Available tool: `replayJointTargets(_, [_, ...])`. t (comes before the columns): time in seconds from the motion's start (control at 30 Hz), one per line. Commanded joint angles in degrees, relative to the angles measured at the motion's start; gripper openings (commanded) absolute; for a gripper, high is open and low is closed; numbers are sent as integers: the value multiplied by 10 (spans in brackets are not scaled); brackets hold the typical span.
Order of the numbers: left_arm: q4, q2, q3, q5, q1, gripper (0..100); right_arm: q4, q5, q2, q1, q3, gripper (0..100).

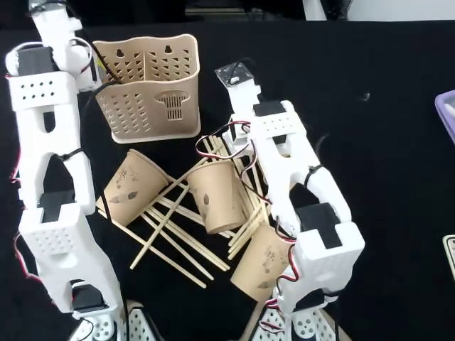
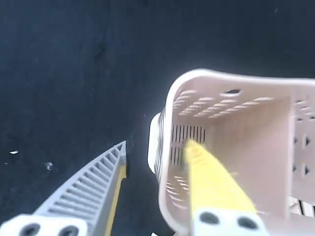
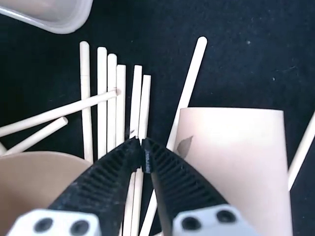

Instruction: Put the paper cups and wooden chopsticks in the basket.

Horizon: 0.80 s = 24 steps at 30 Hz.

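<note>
Black table (image 1: 384,177). L gripper (image 2: 156,145) part open, straddling basket (image 2: 256,128) wall: one finger inside, other outside. Four paper cups (image 1: 215,195) lie on their sides w/ chopsticks (image 3: 101,98) scattered btwn, all outside basket. R gripper (image 3: 141,145) tips closed together just above chopsticks, a cup either side.

basket (image 1: 153,89): you have it upright at the far side of the table, beige, split into two compartments.
paper cups: you see four on their sides, the left cup (image 1: 131,188) and middle cup (image 1: 217,195) just before the basket, the near cup (image 1: 261,264) partly under an arm, the fourth wholly so.
wooden chopsticks (image 1: 174,245): strewn crosswise between and under your cups.
left arm (image 1: 50,177): runs up the left side to the basket's left corner.
right arm (image 1: 298,206): lies over the heap's right part.
table (image 1: 384,199): black.
</note>
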Motion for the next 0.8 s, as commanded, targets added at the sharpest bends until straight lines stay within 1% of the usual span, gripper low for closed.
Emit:
replayJointTargets(0.0, [48, -38, -87, 6, 3, 283, -4, 1, -47, 0, -1, 11])
replayJointTargets(0.13, [104, -43, -135, 5, 5, 252, 30, 0, -112, 1, -1, 11])
replayJointTargets(0.23, [161, -44, -179, 5, 5, 246, 64, 1, -175, 1, -1, 11])
replayJointTargets(0.4, [164, -53, -150, 5, -11, 245, 94, 3, -284, 3, 19, 15])
replayJointTargets(0.53, [164, -125, -45, 4, -24, 245, 92, 13, -381, 8, 84, 15])
replayJointTargets(0.63, [164, -228, 80, 1, -26, 245, 92, 56, -458, 32, 143, 17])
replayJointTargets(0.7, [158, -302, 174, 0, -24, 245, 92, 91, -501, 48, 182, 47])
replayJointTargets(0.77, [126, -373, 282, 0, -24, 245, 91, 135, -538, 69, 217, 106])
